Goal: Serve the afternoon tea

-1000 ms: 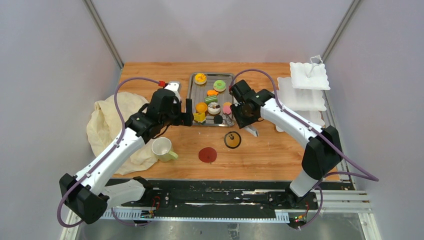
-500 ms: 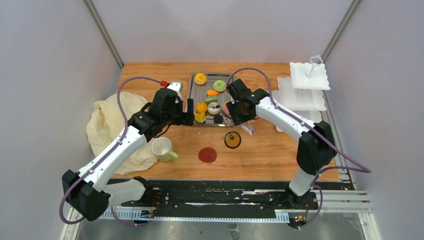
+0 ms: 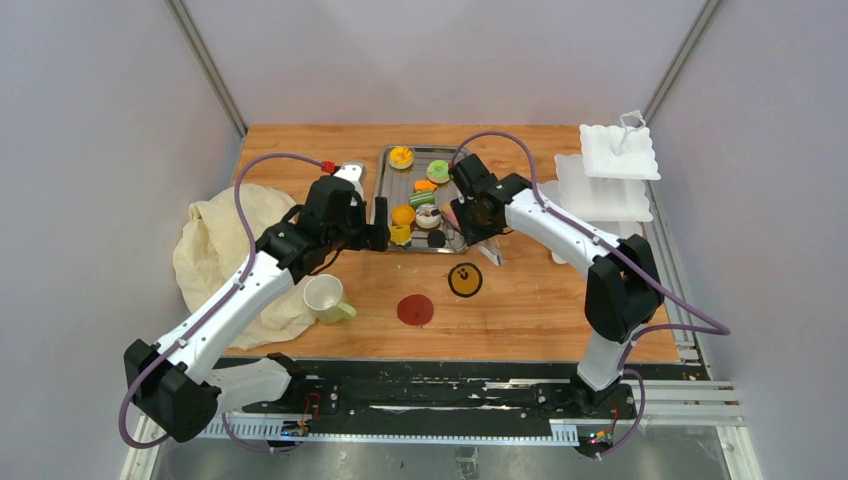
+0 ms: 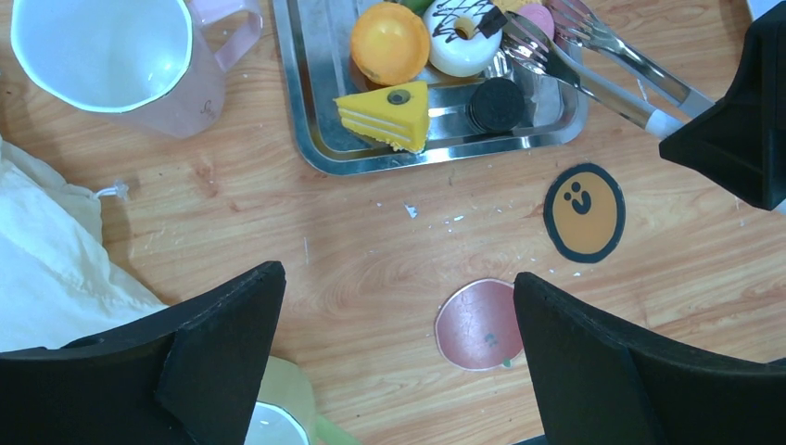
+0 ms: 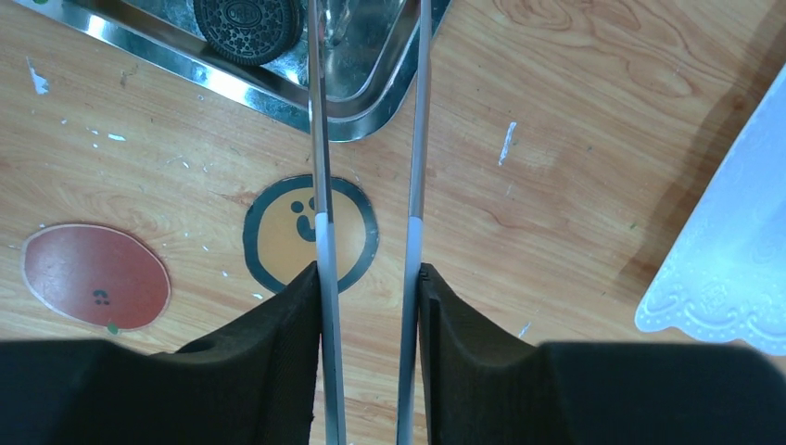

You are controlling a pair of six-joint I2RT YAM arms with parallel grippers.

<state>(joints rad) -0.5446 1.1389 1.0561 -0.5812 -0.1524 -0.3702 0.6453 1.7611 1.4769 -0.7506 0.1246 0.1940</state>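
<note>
Clamping the metal tongs [image 5: 319, 139] by their handles, the right gripper [image 5: 369, 278] aimed them lengthwise into the near corner of the steel tray [image 5: 185, 69], where the pastries [image 4: 389, 42] lay straight ahead, while the left gripper [image 4: 399, 283] hovered wide open, empty.

Your right gripper [image 5: 369, 278] has its two black fingers pressed against the outsides of the metal tongs [image 5: 320, 139], whose arms run side by side away to the near corner of the steel tray [image 5: 250, 88]. A dark cookie [image 5: 247, 19] lies in that corner, just left of the arms. Under the left arm sits the orange coaster [image 5: 352, 232] with its smiley face; the red coaster [image 5: 93, 276] lies further left on the counter [image 5: 575, 139]. The white stand [image 5: 732, 260] edges in at the right.
</note>
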